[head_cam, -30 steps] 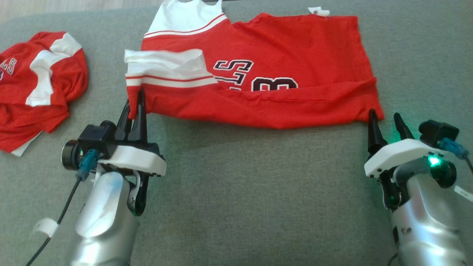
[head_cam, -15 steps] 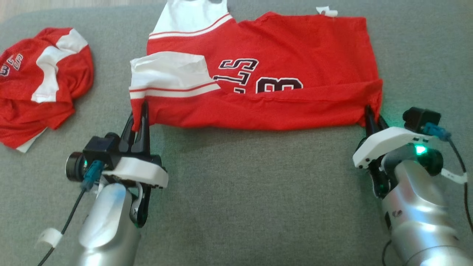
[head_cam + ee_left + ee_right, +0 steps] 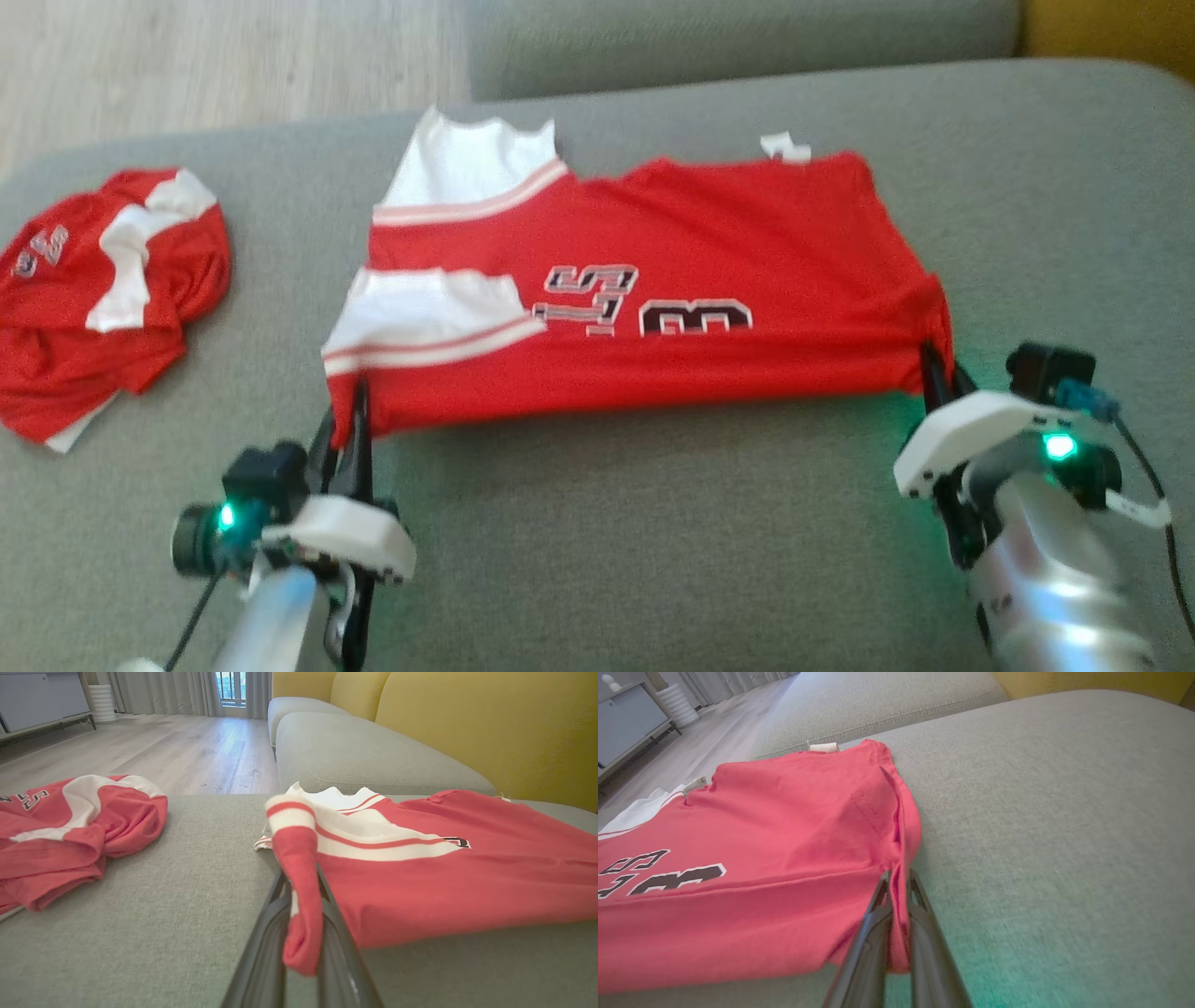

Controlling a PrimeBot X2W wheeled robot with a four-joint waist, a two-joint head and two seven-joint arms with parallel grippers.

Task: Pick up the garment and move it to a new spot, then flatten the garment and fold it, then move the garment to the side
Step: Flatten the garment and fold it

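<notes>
**Head view**
- Garment [image 3: 653, 271]: red jersey with white sleeves and dark lettering. It is spread on the grey seat cushion [image 3: 653, 560], with the sleeves to my left and the hem to my right. Its near edge runs taut between my two grippers with a shadow beneath, so I judge that edge raised. The far part rests on the cushion.
- Left gripper [image 3: 359, 397]: closed on the near left corner, just below the white sleeve band.
- Right gripper [image 3: 938, 364]: closed on the near right corner.
- Second jersey [image 3: 103, 289]: crumpled at the cushion's far left, well apart from the work and not in play.

**Left wrist view**
- My fingers [image 3: 261, 952] pinch a rolled strip of red cloth with a white stripe above, and a tail hangs down between them. The purchase looks deep and sound.
- Wooden floor [image 3: 163, 751] lies beyond the cushion. A yellow backrest [image 3: 490, 723] stands at the right.

**Right wrist view**
- My fingers [image 3: 924, 956] clamp the bunched corner at the side seam. Only a thin fold sits between them, so I judge this the weaker hold.

**Step in hand, as I judge it: the straightening pull**
- Keep both corners low and the edge tight.
- Pull them toward me together, at one pace.
- Let the resting cloth drag along and straighten, then let go.
- Mind the tucked left sleeve, which could flop out.
- Spare the right pinch any sideways pull.
</notes>
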